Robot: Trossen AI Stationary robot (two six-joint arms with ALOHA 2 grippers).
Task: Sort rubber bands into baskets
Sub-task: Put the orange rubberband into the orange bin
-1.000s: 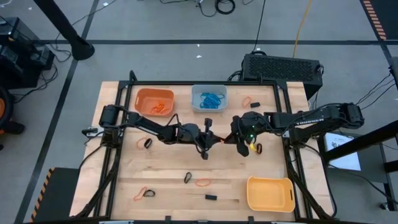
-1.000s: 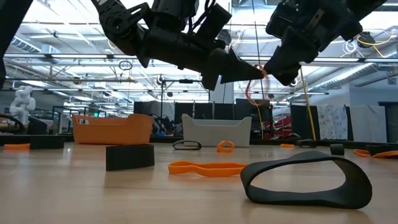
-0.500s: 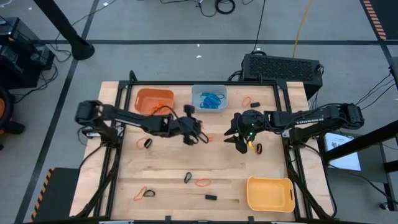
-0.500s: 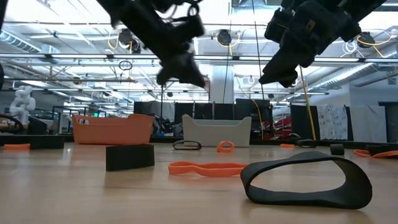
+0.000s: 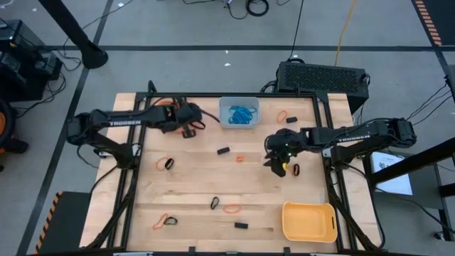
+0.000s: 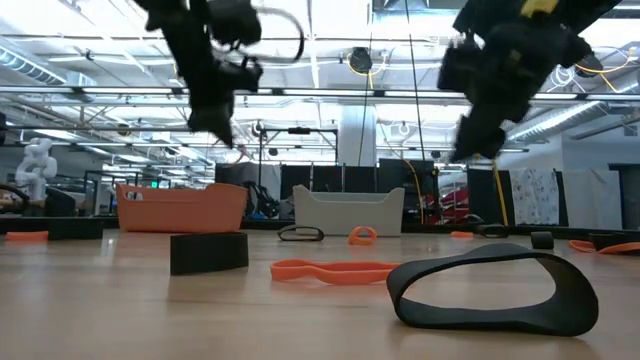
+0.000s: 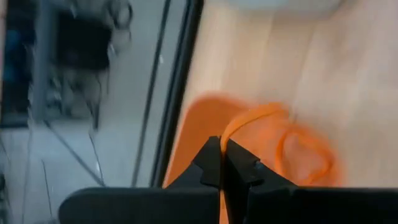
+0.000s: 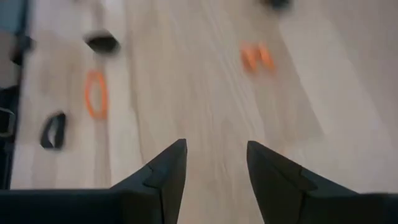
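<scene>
Orange band (image 7: 252, 118) hangs clamped in the left gripper (image 7: 221, 163), seemingly right above the orange basket (image 7: 193, 134). The right gripper (image 8: 214, 163) stands open over bare wood.

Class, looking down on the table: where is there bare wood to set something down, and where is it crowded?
Free: the wood between the black band at left and the small orange band mid-table. Crowded: the back edge by the orange basket and blue-grey basket, and around the right gripper.
</scene>
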